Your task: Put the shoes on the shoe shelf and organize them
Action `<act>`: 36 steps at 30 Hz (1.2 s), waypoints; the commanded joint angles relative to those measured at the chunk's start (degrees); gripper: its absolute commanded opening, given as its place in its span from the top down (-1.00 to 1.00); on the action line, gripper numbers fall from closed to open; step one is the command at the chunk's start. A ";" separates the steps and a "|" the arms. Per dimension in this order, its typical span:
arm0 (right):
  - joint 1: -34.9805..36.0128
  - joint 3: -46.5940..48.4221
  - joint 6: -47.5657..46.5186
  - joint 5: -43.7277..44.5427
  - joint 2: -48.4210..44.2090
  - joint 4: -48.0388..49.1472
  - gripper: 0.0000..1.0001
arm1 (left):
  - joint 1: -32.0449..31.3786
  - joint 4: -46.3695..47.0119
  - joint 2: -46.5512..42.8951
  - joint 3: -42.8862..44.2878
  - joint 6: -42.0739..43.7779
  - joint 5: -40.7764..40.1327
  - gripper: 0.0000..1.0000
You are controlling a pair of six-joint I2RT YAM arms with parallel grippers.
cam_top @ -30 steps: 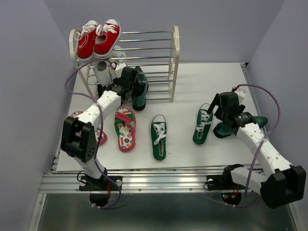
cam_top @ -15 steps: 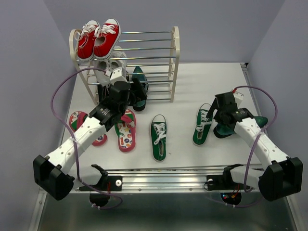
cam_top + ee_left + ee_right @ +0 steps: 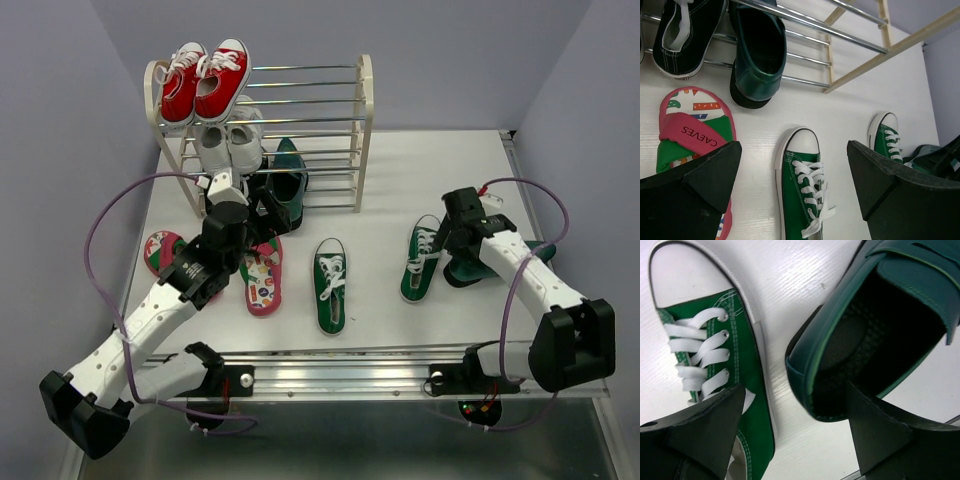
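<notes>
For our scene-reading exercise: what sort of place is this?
Likely a robot test bench: plain lavender walls box in a white table, and the left arm and right arm mount on its metal rail.

the loafer (image 3: 910,280) looks glossy, the sneaker (image 3: 747,390) canvas, the shelf rods (image 3: 805,22) chrome.

The left arm (image 3: 150,320) lay extended forward and up the table, left gripper (image 3: 268,208) spread wide, empty. The right arm (image 3: 530,275) was bent inward, right gripper (image 3: 452,245) angled down, fingers apart, gripping nothing.
</notes>
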 commanded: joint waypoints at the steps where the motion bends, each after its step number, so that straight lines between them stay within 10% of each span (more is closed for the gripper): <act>1: -3.36 0.94 0.87 1.93 -1.62 -1.85 -0.65 | -0.11 0.75 -3.39 -1.23 -0.09 -1.77 -0.98; 15: -5.12 -1.35 -2.48 -4.84 1.55 -3.69 -0.22 | -0.20 -2.06 -4.54 -0.62 -0.18 -4.67 -0.98; 25: -5.12 2.51 -3.09 -4.75 3.39 -8.35 0.98 | -0.11 -2.32 -5.59 -0.88 0.35 -7.14 -0.98; 36: -5.12 11.38 -15.65 -13.61 -6.54 -3.60 0.99 | -0.20 -2.76 -6.82 -2.11 0.17 -8.89 -0.98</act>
